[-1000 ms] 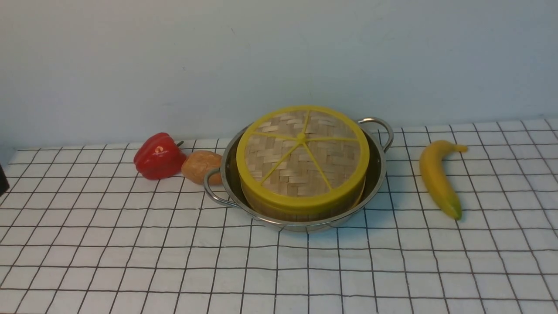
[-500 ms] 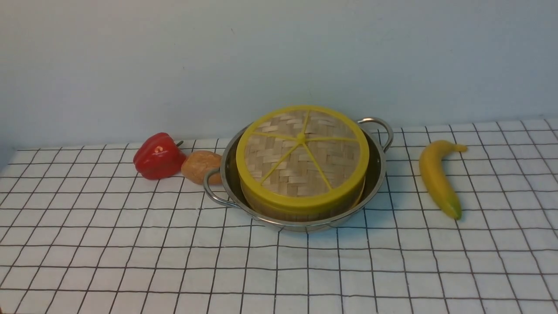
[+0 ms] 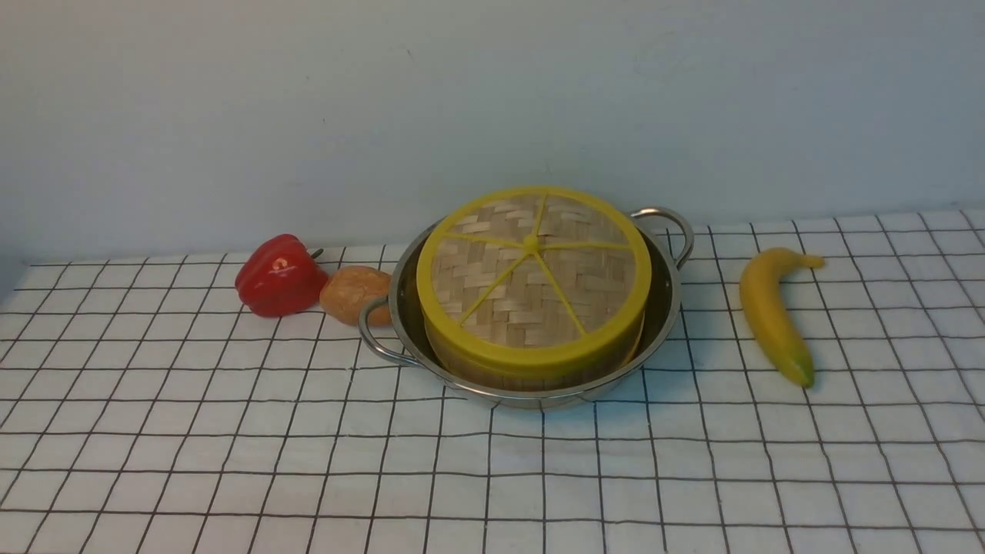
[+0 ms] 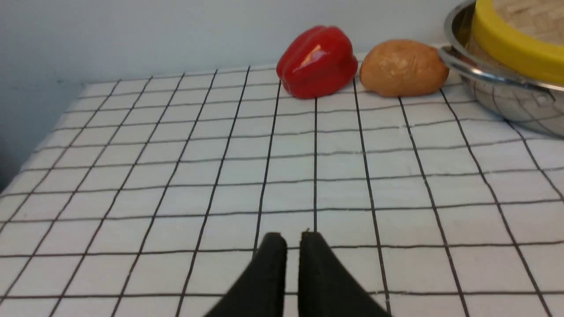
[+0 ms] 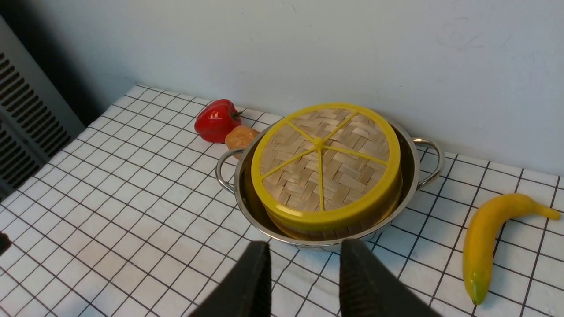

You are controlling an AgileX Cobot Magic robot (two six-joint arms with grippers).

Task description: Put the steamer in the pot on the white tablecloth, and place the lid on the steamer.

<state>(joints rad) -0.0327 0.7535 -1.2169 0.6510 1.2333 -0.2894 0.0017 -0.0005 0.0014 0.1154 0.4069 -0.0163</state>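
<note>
While both grippers hold nothing, left gripper [image 4: 293, 240] jaws a slit apart, right gripper [image 5: 304, 251] jaws clearly parted, work looks complete: lid [image 3: 533, 271] caps steamer [image 3: 531, 369], steamer sits inside pot [image 3: 666, 308] on white tablecloth [image 3: 231, 431]. 0 steps left, apparently.
</note>
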